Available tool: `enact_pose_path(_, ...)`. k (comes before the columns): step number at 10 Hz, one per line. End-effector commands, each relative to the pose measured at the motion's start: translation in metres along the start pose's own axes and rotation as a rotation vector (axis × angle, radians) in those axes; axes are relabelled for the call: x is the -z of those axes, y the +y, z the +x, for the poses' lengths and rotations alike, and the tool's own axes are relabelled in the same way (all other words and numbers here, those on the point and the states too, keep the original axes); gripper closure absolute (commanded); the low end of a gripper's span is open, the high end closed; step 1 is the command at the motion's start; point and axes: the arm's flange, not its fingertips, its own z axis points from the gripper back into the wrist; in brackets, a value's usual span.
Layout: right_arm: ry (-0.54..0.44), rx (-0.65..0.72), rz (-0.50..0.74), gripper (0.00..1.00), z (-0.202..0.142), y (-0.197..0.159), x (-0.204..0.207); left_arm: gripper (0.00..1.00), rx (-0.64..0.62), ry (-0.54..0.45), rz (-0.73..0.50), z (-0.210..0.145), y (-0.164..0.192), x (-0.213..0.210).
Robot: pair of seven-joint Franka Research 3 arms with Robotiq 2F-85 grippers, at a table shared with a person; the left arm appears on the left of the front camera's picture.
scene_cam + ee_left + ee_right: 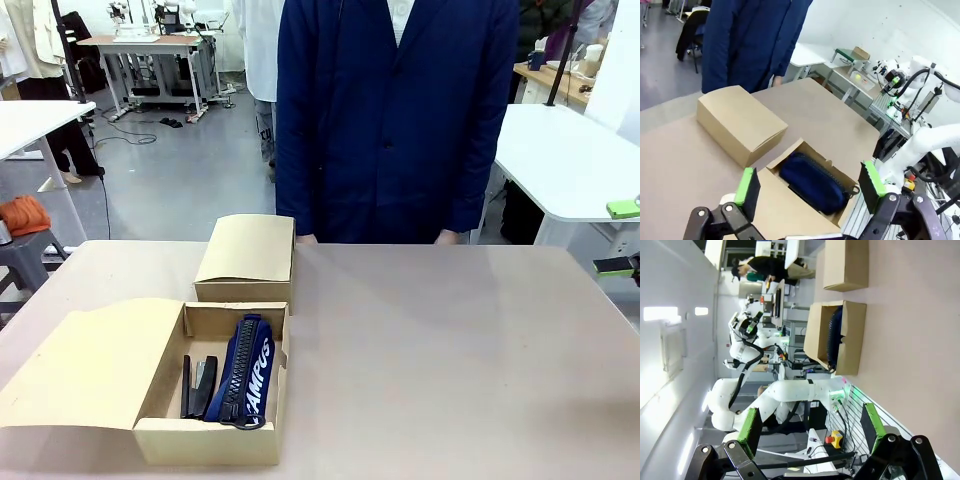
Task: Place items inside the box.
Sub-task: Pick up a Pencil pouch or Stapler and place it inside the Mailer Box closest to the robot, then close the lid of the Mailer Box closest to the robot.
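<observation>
Both claws, left claw (810,187) and right claw (810,427), hung spread and empty as I watched, since the navy pouch (245,372) and black stapler (203,386) lay inside the open box (206,441) on the table (450,360).

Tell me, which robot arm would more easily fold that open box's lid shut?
Probably the left. The open box sits on the robot's left side of the table, and the left tool hangs open off to one side of it, while the right tool, also open, views it from farther away.
</observation>
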Motion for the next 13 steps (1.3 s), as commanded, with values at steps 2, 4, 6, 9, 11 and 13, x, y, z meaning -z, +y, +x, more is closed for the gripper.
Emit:
enact_pose_path(2, -0.007, -0.008, 0.023, 0.00, 0.000, 0.003, -0.001, 0.00, 0.347, 0.112, 0.152, -0.006, 0.066, 0.031)
enact_pose_path(4, -0.007, -0.008, 0.023, 0.00, 0.000, 0.003, -0.001, 0.00, 0.622, 0.266, 0.155, -0.043, 0.109, 0.026)
enact_pose_path(6, -0.007, -0.008, 0.023, 0.00, 0.000, 0.003, -0.001, 0.00, 0.744, 0.216, 0.214, -0.053, 0.139, 0.017)
enact_pose_path(9, -0.007, -0.008, 0.023, 0.00, 0.000, 0.003, -0.001, 0.00, 0.603, 0.310, 0.108, -0.048, 0.108, 0.031)
enact_pose_path(11, -0.007, -0.008, 0.023, 0.00, 0.000, 0.003, -0.001, 0.00, 0.763, 0.401, 0.138, -0.069, 0.145, 0.027)
enact_pose_path(13, -0.007, -0.008, 0.023, 0.00, 0.000, 0.003, -0.001, 0.00, 0.798, 0.467, 0.127, -0.086, 0.159, 0.014)
